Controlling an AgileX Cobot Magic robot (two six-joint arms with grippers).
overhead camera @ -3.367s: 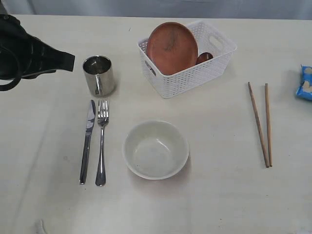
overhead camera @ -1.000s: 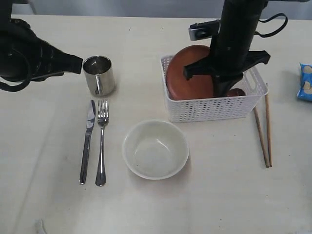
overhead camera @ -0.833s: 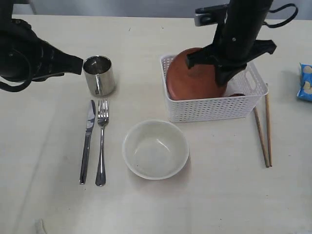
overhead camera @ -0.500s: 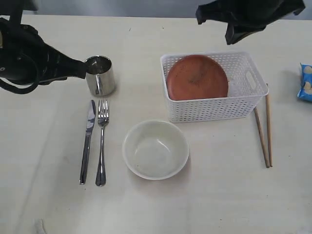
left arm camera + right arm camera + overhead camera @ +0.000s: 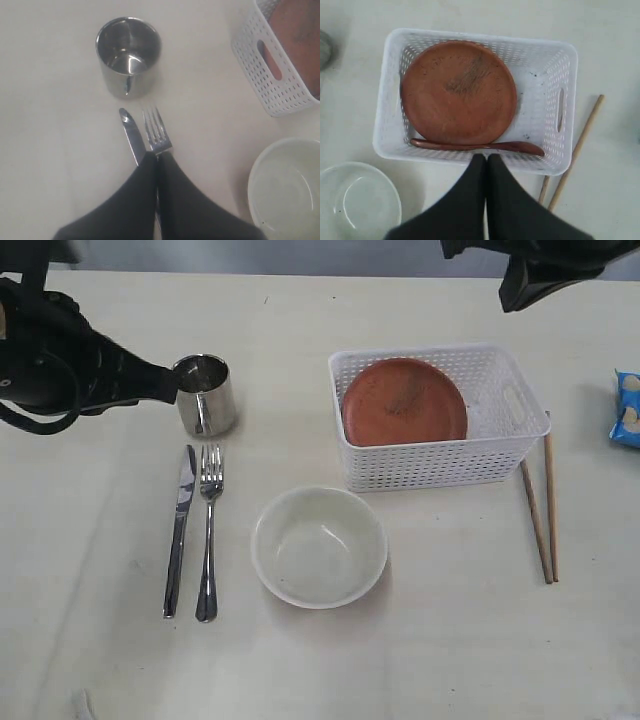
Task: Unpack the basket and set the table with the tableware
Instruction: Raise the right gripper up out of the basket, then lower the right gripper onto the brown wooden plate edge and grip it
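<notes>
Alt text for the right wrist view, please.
A white basket holds a brown plate with a wooden spoon along its edge. The shut right gripper points toward the basket; two chopsticks and a cream bowl lie outside.

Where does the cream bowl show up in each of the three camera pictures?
Exterior view: the bowl sits mid-table, in front of the basket.
Left wrist view: the bowl is cut off at the picture's edge, near the basket's corner.
Right wrist view: the bowl is partly cut off in a corner, just outside the basket's long wall.
Shared landmark: the white basket.
</notes>
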